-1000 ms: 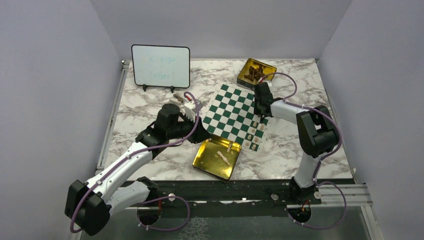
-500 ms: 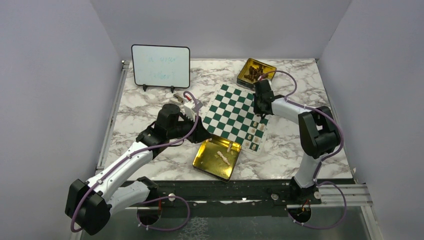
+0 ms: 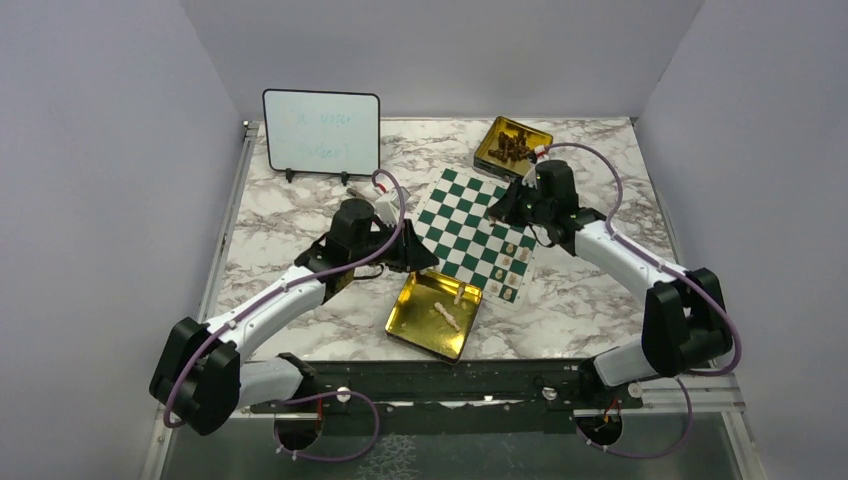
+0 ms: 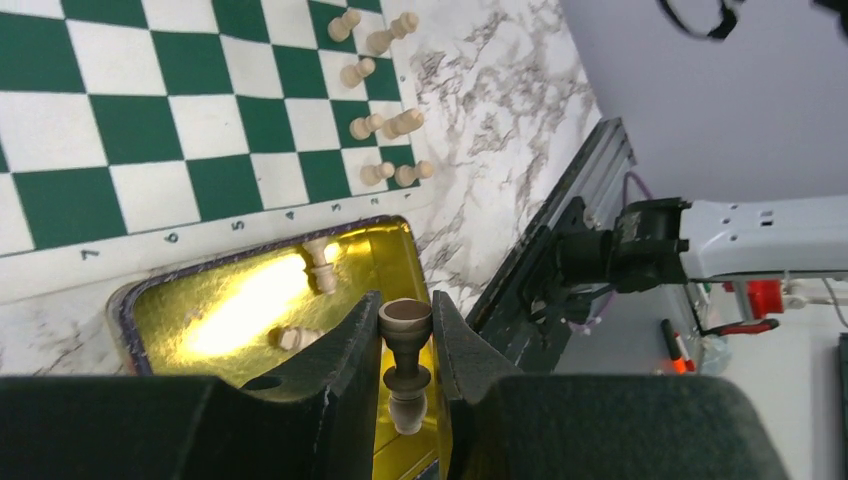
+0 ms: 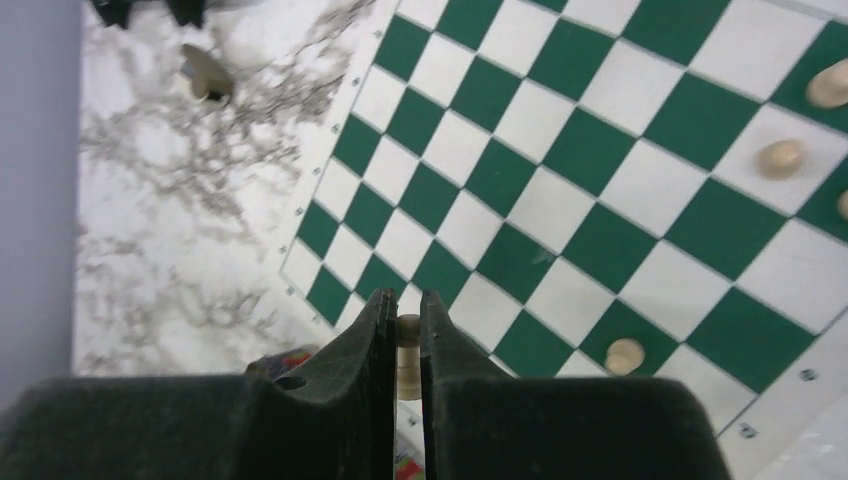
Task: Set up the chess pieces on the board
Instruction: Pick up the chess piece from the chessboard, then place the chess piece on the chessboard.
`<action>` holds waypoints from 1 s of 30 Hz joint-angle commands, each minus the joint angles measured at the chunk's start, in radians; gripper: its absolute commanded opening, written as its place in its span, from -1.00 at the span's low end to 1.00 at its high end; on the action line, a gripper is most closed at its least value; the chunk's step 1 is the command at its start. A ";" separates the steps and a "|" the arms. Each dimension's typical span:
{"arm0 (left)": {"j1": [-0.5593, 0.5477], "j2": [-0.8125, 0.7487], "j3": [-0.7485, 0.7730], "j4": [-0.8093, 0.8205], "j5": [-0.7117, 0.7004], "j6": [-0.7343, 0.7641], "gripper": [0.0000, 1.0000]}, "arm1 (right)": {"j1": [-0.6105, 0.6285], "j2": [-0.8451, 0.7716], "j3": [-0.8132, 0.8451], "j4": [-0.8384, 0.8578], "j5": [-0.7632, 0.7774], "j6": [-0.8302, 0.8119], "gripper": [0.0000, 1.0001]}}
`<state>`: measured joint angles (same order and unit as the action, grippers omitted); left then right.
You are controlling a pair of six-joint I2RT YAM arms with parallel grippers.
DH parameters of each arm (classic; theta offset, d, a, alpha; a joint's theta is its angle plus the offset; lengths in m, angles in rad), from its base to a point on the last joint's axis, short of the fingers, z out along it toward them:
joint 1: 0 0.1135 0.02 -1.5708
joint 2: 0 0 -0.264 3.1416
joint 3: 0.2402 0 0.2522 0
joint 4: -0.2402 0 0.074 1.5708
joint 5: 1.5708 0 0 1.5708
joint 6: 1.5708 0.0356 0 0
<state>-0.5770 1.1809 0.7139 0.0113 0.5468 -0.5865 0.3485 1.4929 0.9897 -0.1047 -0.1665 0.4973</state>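
The board [image 3: 455, 215] lies mid-table, green and white. Several cream chess pieces [image 3: 510, 268] stand in its near right corner [image 4: 378, 122]. My left gripper [image 3: 415, 250] hangs over the near gold tin [image 3: 420, 305] and is shut on an upright chess piece [image 4: 406, 355], base toward the fingertips. Two more pieces [image 4: 320, 265] lie in that tin [image 4: 200, 310]. My right gripper [image 3: 505, 205] hovers above the board's far side, shut on a small cream pawn [image 5: 407, 345]. Below it, loose pawns [image 5: 780, 158] stand on the board [image 5: 590, 150].
A second gold tin [image 3: 512, 145] with dark pieces sits at the far edge behind the board. A black-framed whiteboard [image 3: 321, 133] stands at the back left, with a small object [image 3: 355, 190] on the marble in front of it. Grey walls enclose the table.
My right gripper has closed on a pawn and lifted it, and its elbow has swung out to the right. My left gripper has moved right toward the tin, still holding its piece.
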 commanded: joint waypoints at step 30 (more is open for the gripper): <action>-0.069 0.086 0.008 0.318 0.135 -0.261 -0.54 | 0.226 -0.334 -0.368 0.505 -0.079 0.468 -0.78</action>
<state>-0.6117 1.2522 0.6724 0.2745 0.6365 -0.8169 0.5640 1.1366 0.5892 0.3248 -0.3000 0.9077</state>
